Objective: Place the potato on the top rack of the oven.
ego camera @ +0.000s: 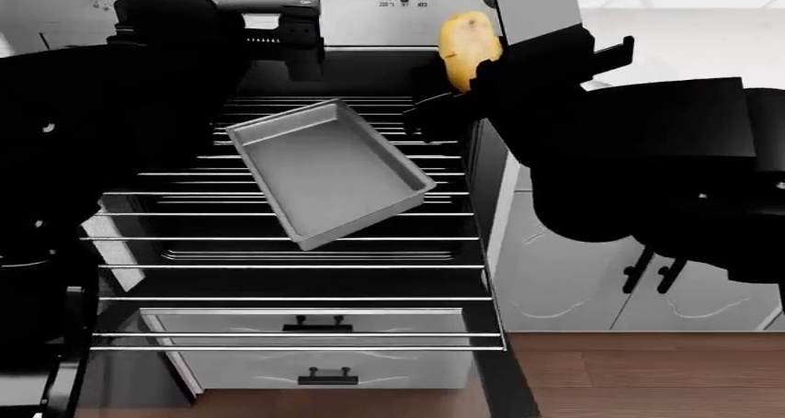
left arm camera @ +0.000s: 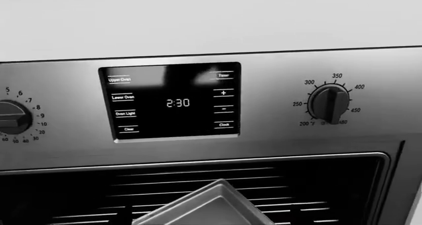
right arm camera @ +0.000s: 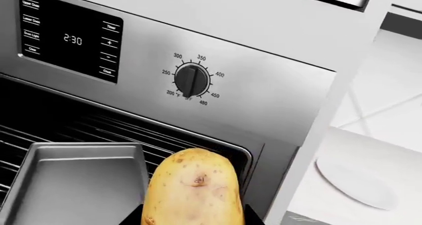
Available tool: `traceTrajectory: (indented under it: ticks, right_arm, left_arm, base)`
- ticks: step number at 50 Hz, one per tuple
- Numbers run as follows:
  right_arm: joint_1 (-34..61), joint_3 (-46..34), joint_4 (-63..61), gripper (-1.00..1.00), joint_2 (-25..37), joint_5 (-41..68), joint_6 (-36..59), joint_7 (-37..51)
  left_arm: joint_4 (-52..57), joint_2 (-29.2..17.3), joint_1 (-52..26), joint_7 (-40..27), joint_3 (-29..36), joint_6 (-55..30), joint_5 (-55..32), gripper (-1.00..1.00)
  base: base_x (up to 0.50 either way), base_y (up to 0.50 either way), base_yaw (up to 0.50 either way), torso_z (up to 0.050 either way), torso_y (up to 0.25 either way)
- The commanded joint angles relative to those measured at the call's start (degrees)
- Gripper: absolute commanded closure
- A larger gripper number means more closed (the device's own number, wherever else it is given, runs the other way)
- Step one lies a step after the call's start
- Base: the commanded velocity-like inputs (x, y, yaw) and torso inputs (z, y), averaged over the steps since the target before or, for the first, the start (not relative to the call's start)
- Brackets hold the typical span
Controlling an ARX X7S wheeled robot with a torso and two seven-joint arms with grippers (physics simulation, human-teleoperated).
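The oven (ego camera: 368, 32) is standing open, its wire racks (ego camera: 294, 253) pulled forward and carrying a tilted metal baking tray (ego camera: 329, 170). The right gripper (ego camera: 472, 73) is clamping the potato (ego camera: 468, 46) between its fingers, up by the oven's right edge, above the racks. The left gripper's fingers are wide open.
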Motion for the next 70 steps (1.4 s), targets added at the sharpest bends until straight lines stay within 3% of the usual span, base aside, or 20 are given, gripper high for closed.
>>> traceTrajectory:
  ticks: [1,70]
  right_arm:
    - [-0.03,0.05,0.24,1.0,-0.3,-0.86,0.6,-0.55]
    - [-1.17,-1.08,0.74,1.0,-1.61,-1.9,1.33,-3.32]
  left_arm:
    - [-0.09,-0.3,0.07,0.01,0.03,0.19,-0.1,-1.0]
    - [-0.4,-0.82,0.26,-0.09,0.93,1.33,-0.61,-1.0]
  base:
    - [0.0,0.3,0.0,0.0,0.0]
    - [0.01,0.02,0.0,0.0,0.0]
